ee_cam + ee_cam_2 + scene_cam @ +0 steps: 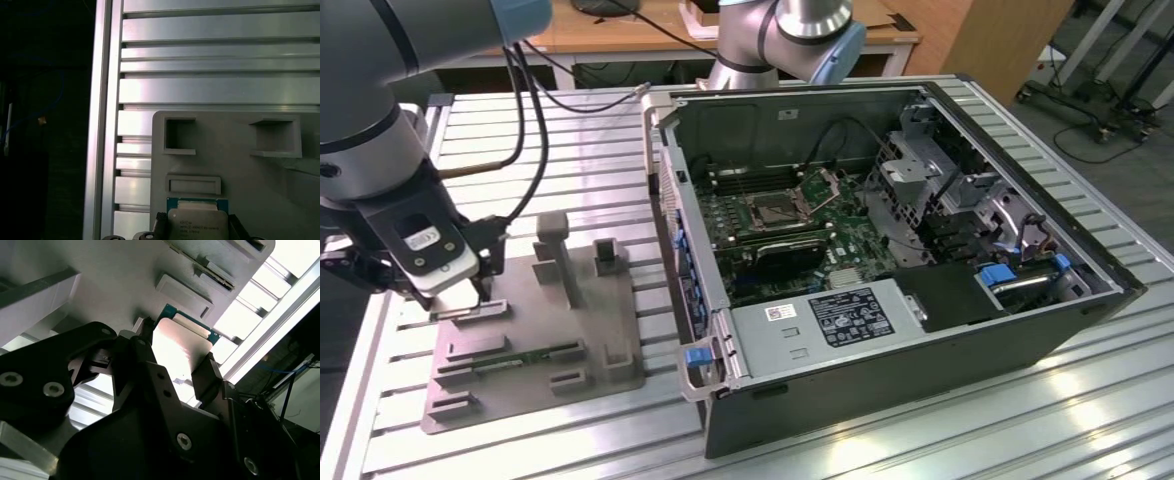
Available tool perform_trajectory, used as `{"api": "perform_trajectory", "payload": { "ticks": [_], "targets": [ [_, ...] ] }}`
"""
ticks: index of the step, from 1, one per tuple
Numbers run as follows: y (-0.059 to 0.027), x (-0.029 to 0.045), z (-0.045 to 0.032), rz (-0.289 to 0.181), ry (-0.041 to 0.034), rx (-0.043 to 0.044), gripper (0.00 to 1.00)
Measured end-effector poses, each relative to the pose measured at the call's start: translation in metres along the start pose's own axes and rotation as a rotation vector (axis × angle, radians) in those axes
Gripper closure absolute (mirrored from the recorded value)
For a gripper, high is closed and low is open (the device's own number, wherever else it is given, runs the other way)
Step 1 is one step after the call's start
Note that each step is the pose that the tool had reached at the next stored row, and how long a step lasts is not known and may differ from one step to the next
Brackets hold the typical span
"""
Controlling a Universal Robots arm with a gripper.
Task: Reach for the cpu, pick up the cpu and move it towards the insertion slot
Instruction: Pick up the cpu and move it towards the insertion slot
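The cpu [175, 347], a small pale square chip with a teal edge, is held above the grey plastic tray [574, 340] at the exterior view's left. My gripper [175, 357] is down over it, one dark finger [142, 335] against one edge and the other finger [207, 372] against the opposite edge. In the first wrist view the cpu [197, 222] sits between the same two fingertips [160, 225]. The insertion slot [778, 210], a silvery square socket with its hinged plate raised, sits on the green board inside the open computer case, far from the gripper [460, 305].
Upright grey posts [554, 240] rise from the tray beside the gripper. A green memory stick [520, 358] lies in the tray's front part. The case wall [674, 220] stands between tray and socket. Cables hang from the arm [520, 120]. The table is ribbed aluminium [220, 90].
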State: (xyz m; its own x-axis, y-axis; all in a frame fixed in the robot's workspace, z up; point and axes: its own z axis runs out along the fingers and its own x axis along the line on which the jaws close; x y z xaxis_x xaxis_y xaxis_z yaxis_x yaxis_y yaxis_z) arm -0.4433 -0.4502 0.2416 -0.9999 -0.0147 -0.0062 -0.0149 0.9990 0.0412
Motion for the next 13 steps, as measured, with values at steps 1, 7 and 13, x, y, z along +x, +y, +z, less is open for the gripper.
{"api": "perform_trajectory", "payload": {
  "ticks": [1,7,13],
  "targets": [
    [0.0,0.0,-0.0007,0.0,0.0,0.0,0.45],
    [0.0003,-0.0001,-0.0074,0.0,-0.0002,-0.0001,0.45],
    [0.0007,-0.0001,-0.0156,0.0,-0.0002,-0.0002,0.45]
  ]
}}
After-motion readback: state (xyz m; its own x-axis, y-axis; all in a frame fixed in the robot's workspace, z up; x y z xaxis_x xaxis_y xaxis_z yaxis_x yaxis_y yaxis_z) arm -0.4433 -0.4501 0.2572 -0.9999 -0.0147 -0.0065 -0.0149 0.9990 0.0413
